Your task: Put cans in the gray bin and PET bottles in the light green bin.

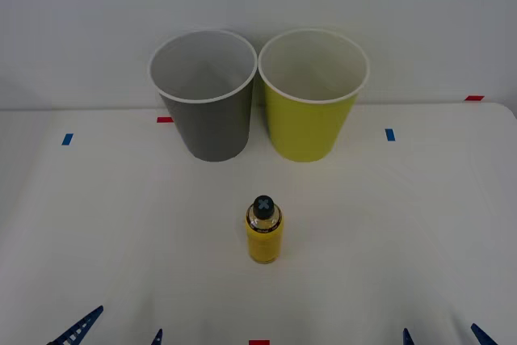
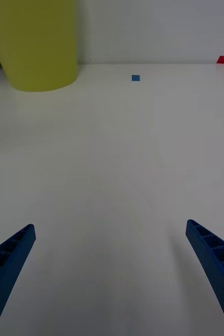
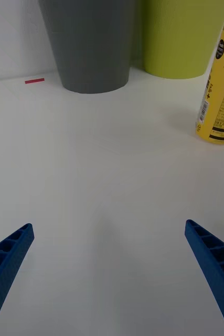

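1. We see the dark gray tapered cup-shaped bin with a white rim [image 1: 207, 103] standing upright at the far side of the white counter [image 1: 97, 224], its whitish inside holding nothing that we can make out.
2. Just beside it, on the robot's right, stands the yellow-green tapered bin of the same shape [image 1: 311, 98], also upright; the two white rims look to touch or nearly touch, and we cannot tell which.
3. The small PET bottle with a yellow body, clear neck and black screw cap [image 1: 264, 230] stands upright on the counter, nearer to us than both bins and roughly in line with the gap between them, well apart from either.
4. Our left pincer [image 1: 117, 330] sits at the near edge of the counter on the left, its blue ribbed fingers [image 3: 7, 262] spread wide with nothing between them; in its wrist view the yellow bottle shows off to one side, ahead of the fingertips and not touched.
5. Our right pincer [image 1: 444, 335] sits at the near edge on the right, likewise spread open and holding nothing, with bare counter between its fingers [image 2: 211, 257].
6. Small blue tape squares [image 1: 390, 134] and red tape marks [image 1: 165, 119] lie flat on the counter near the bins.
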You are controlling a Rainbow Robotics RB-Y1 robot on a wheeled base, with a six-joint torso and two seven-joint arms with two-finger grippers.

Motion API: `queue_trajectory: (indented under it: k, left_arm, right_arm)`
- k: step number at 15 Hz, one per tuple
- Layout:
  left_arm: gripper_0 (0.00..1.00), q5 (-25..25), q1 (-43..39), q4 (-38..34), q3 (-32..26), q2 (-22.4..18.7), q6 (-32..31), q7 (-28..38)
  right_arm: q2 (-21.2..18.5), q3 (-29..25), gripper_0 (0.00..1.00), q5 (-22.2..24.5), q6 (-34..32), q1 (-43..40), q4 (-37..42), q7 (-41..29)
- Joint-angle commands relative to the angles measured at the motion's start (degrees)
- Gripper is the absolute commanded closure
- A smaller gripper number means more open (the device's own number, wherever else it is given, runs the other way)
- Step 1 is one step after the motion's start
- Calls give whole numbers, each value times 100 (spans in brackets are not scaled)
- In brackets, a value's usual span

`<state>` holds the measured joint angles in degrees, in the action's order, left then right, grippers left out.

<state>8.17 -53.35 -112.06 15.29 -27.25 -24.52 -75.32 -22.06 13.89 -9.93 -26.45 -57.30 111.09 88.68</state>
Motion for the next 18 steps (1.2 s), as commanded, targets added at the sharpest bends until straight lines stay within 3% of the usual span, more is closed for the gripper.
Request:
queue_trajectory:
  k: [1, 18]
  left_arm:
    - [0, 0, 0, 0, 0, 0, 0, 0]
    - [0, 0, 0, 0, 0, 0, 0, 0]
  right_arm:
    - [0, 0, 0, 0, 0, 0, 0, 0]
    - [0, 0, 0, 0, 0, 0, 0, 0]
